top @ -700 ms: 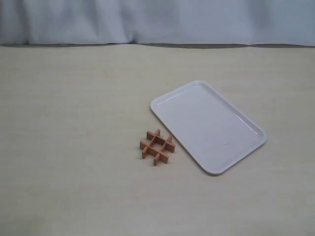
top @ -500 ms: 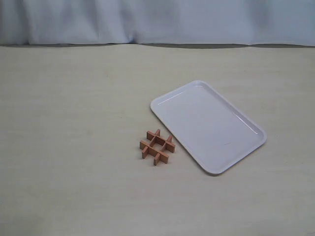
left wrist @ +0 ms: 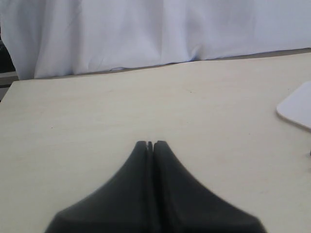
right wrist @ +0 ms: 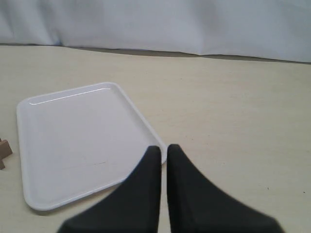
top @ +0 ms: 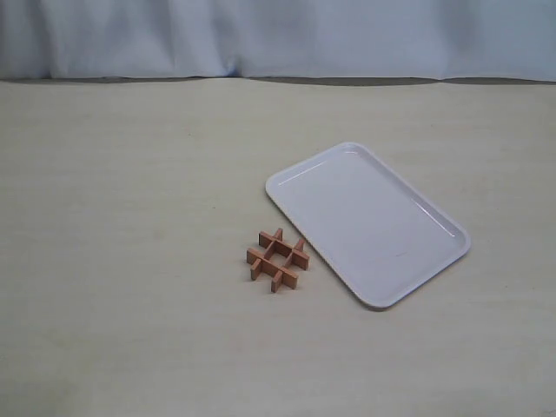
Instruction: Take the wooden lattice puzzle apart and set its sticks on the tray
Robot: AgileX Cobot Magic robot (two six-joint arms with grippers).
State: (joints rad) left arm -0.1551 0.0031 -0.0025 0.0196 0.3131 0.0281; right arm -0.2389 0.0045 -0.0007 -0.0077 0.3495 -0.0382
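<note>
Lying flat on the table (top: 130, 226), the puzzle (top: 278, 260) sits just beside the tray (top: 369, 217), at about 8 o'clock from the tray's middle in the exterior view. The two do not touch (a thin strip of table shows between them). The puzzle is whole: its sticks (top: 291, 252) cross in a hash shape, their ends pointing toward roughly 1, 4, 7 and 10 o'clock. The tray lies skewed too, its long sides running from 10 to 4 o'clock. A pale cloth (top: 278, 35) hangs along the table's far edge at 12 o'clock. The left gripper (left wrist: 150, 144) hangs above bare table, its fingers pressed together on nothing; a corner of the tray shows at the edge of its view. The right gripper (right wrist: 163, 148) hangs by the tray's rim, its fingers all but pressed together, with only a thin slit between them.
</note>
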